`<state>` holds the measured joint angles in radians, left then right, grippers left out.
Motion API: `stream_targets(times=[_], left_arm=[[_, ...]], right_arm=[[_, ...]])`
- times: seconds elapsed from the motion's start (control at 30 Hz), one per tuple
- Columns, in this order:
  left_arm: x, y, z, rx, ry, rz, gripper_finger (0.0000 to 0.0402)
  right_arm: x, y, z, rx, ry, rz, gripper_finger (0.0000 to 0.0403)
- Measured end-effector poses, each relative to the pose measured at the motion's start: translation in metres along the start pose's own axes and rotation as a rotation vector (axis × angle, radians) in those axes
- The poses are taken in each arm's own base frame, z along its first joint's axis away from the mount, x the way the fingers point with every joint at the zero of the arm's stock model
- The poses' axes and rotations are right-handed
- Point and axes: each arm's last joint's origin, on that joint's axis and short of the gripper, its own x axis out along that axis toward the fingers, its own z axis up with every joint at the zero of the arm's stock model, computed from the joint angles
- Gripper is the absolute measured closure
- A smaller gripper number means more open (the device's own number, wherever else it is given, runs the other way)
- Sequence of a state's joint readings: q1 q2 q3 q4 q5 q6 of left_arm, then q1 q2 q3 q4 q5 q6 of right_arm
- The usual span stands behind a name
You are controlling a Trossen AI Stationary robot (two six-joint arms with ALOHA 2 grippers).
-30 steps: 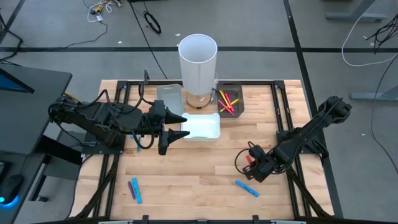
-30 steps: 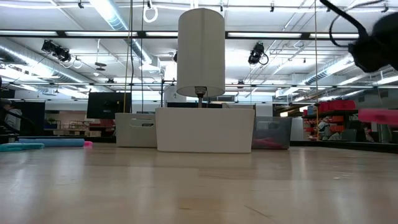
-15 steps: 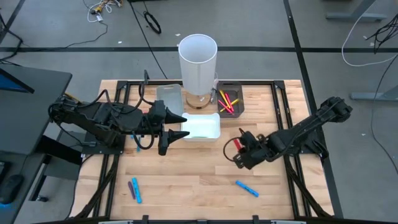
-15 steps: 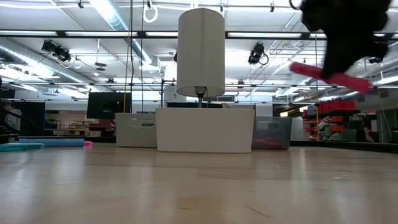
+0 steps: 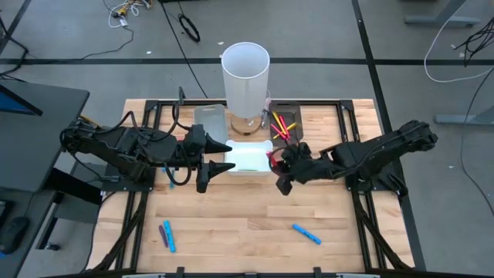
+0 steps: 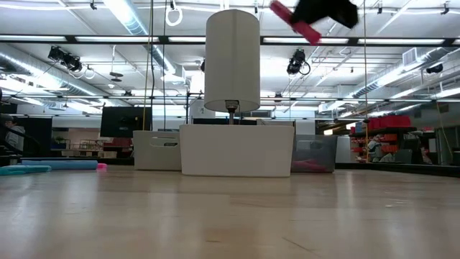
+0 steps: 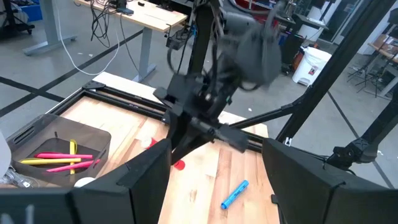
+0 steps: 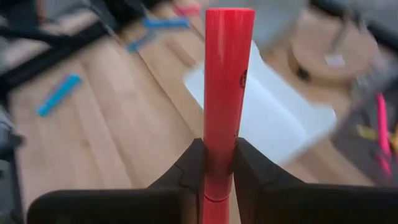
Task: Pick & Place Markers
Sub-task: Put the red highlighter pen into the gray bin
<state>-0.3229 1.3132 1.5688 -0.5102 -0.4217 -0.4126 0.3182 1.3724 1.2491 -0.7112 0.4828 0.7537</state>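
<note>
Right gripper (image 5: 279, 171) is clamping a red plastic marker (image 8: 227, 81) upright between its fingers, raised above the wooden table (image 5: 247, 224) beside the white rectangular tray (image 5: 248, 158). Left gripper (image 5: 214, 165) is waiting open at that tray's other side.

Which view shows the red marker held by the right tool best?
The right wrist view: the red marker fills the frame, upright, pinched by the right tool. The high view shows only a red tip beside the white tray. The low view catches it tilted, high above the table. The left wrist view gives no clear sight of it.
</note>
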Motion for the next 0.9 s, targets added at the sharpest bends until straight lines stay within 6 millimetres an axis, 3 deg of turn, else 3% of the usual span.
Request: stream_targets(times=[0.4, 0.9], left_arm=[[0.000, 0.001, 0.001, -0.002, -0.012, 0.021, 0.0142], [0.000, -0.001, 0.003, 0.001, -0.034, -0.004, 0.0142]], right_arm=[[-0.035, 0.025, 0.058, -0.131, -0.327, 0.207, 0.0353], [-0.053, 0.040, 0.084, -0.207, -0.585, 0.415, 0.0353]])
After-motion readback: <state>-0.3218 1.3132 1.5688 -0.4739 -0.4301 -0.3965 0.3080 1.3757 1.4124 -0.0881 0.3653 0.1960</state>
